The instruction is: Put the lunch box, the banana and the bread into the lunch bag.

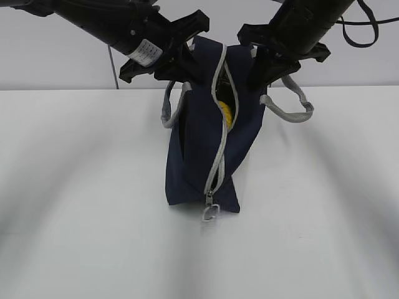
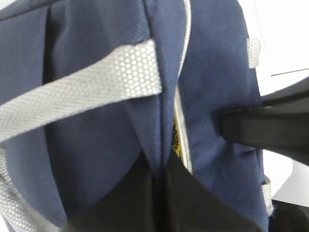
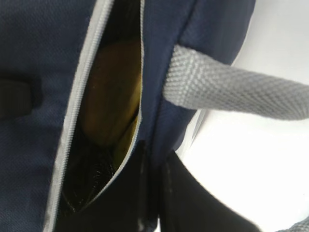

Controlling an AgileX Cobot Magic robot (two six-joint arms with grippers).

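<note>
The lunch bag stands upright on the white bench, near the middle of its far edge, with its zipped end facing the near edge. The grey zipper is open all the way down, its edges lying close together lower down, and its metal ring pull rests at the bag's foot on the bench. The 2 arms reach down from the far corners. The left hand is clamped shut on the fabric of the bag's left top edge; the right hand is pinched together on the right top edge. Through the gap shows a yellow curve, the banana, lying inside. A grey handle loops out on the right. I cannot make out the lunch box or the bread.
</note>
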